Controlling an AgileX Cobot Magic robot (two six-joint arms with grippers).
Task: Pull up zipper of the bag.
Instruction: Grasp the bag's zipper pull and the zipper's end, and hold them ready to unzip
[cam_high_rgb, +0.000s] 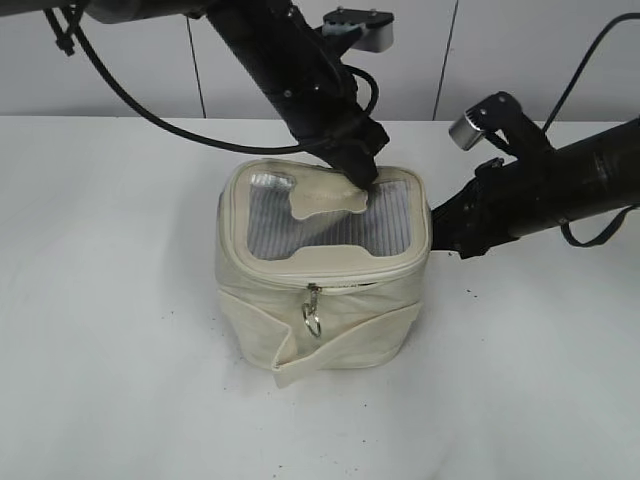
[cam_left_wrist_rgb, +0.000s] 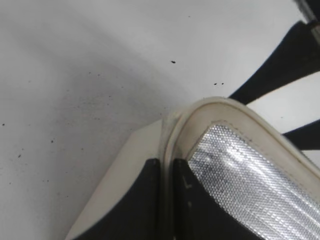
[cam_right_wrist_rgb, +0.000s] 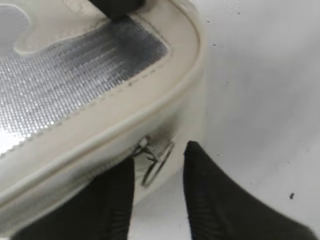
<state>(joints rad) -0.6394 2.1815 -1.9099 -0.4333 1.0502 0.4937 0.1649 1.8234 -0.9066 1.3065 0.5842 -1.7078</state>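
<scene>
The cream bag (cam_high_rgb: 335, 325) stands mid-table with its grey mesh top facing up. Its zipper (cam_high_rgb: 375, 276) runs under the top rim, and one silver pull with a ring (cam_high_rgb: 313, 308) hangs at the front. My left gripper (cam_high_rgb: 360, 175) comes down on the far right of the top and is shut on the bag's rim piping (cam_left_wrist_rgb: 166, 150). My right gripper (cam_right_wrist_rgb: 160, 154) is open at the bag's right side (cam_high_rgb: 440, 225). A second pull with its ring (cam_right_wrist_rgb: 157, 164) hangs between its fingers, which do not touch it.
The white table (cam_high_rgb: 120, 330) surrounds the bag. A loose cream strap band (cam_high_rgb: 340, 345) crosses the bag's front, its end sticking out at the bottom. The right arm's body (cam_high_rgb: 540, 195) stretches over the table at the right.
</scene>
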